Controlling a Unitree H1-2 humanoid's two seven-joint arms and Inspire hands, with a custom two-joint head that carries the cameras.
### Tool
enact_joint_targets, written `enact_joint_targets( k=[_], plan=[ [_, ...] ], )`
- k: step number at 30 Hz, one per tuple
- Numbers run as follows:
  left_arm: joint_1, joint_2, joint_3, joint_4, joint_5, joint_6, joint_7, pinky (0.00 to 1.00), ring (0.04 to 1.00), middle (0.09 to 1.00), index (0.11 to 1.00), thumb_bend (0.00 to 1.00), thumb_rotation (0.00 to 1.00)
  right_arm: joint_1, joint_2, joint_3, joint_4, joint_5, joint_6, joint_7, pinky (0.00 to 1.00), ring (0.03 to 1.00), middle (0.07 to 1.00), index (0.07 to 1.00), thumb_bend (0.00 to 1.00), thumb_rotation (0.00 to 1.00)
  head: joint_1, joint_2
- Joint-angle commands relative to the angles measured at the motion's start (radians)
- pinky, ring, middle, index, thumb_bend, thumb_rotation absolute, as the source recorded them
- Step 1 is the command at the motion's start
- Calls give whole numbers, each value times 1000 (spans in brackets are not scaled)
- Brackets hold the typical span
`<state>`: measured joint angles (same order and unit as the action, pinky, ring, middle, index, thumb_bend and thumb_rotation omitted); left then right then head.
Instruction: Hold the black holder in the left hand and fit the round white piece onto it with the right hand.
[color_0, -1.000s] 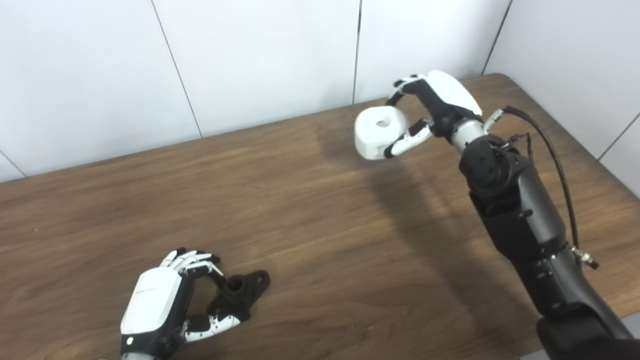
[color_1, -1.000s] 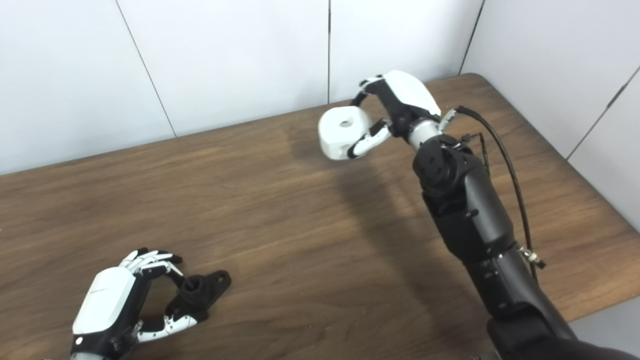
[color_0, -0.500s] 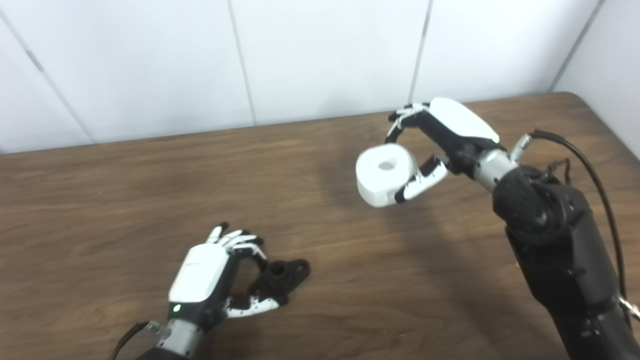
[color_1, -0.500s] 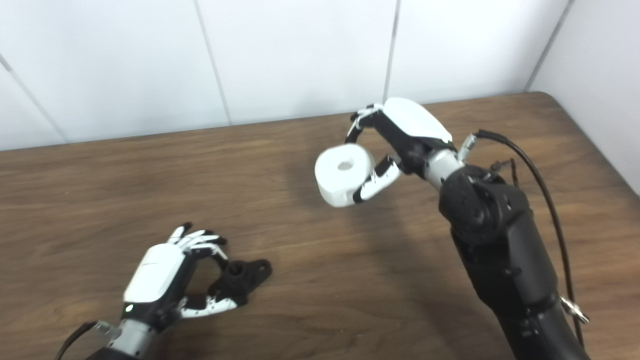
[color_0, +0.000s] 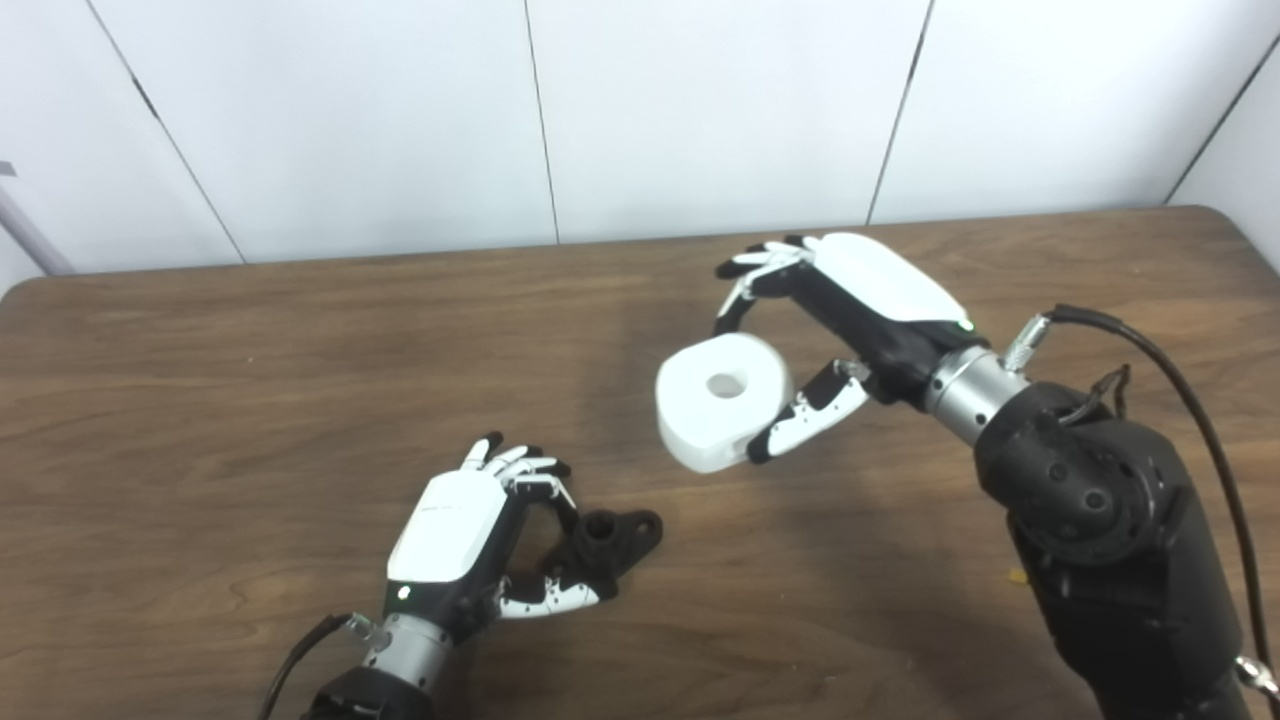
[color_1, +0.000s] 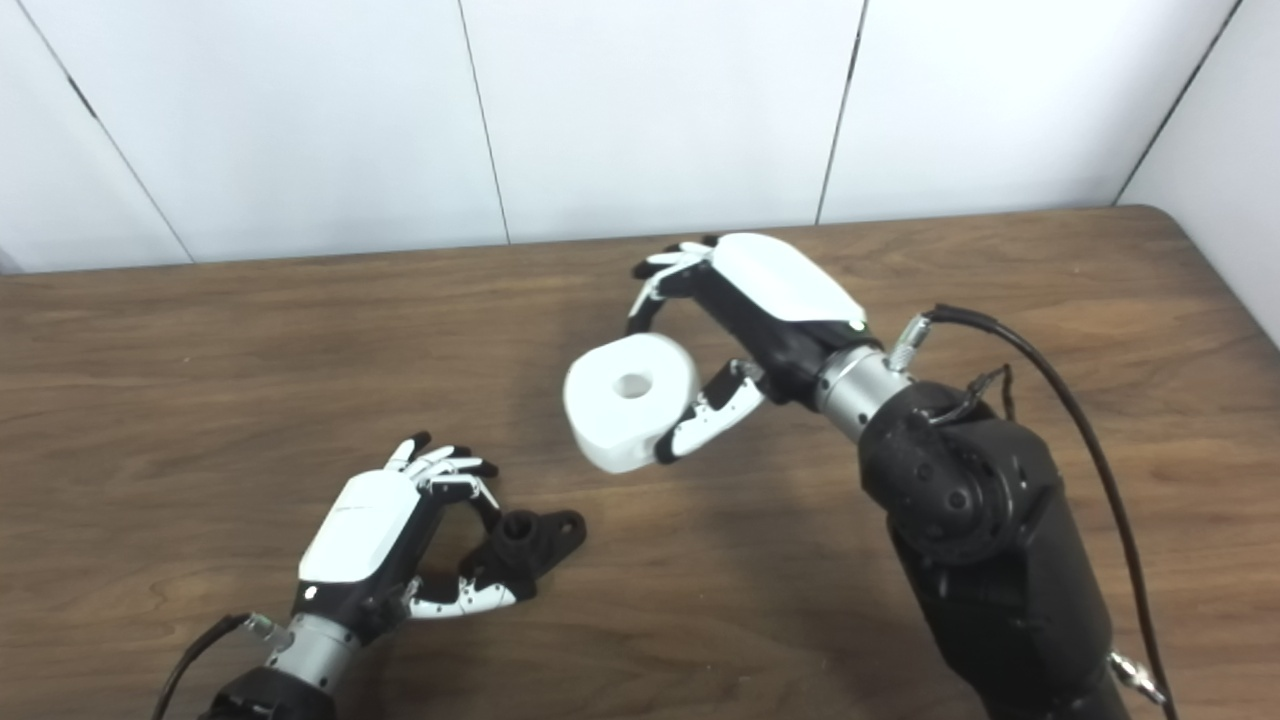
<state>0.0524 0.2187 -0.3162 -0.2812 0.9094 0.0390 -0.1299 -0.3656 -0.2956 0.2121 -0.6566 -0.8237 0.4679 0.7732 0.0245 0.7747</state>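
The black holder (color_0: 607, 541) lies on the wooden table (color_0: 200, 380) near the front left, a short tube with a flat lobed base. My left hand (color_0: 470, 540) curls around its left side, fingers above and thumb below it; firm contact is unclear. My right hand (color_0: 850, 320) is shut on the round white piece (color_0: 722, 398), a thick disc with a centre hole facing up. It holds the piece in the air, above and to the right of the holder. The same scene shows in the right eye view, with the holder (color_1: 528, 541) and white piece (color_1: 630, 398).
A black cable (color_0: 1180, 400) loops off my right forearm on the right. White wall panels (color_0: 700, 110) stand right behind the table's far edge. The table's right corner shows at the upper right.
The camera has swung, shifting the whole picture. My right hand has carried the white piece down and left, closer to the holder. My left hand stays at the holder.
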Motion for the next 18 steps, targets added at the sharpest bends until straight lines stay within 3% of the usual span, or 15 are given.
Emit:
enact_joint_targets(
  k=[1, 18],
  plan=[
    [-3, -7, -14, -22, 23, 4, -7, 1000, 878, 791, 485, 522, 52, -22, 9, 8, -38, -4, -8, -5, 1000, 938, 863, 482, 526, 142, 6, 6],
    [-9, -33, -30, -5, 40, 15, 13, 1000, 870, 788, 486, 522, 52, 16, 118, 103, -31, -17, -33, -36, 1000, 945, 857, 481, 525, 143, 32, 33]
  ],
)
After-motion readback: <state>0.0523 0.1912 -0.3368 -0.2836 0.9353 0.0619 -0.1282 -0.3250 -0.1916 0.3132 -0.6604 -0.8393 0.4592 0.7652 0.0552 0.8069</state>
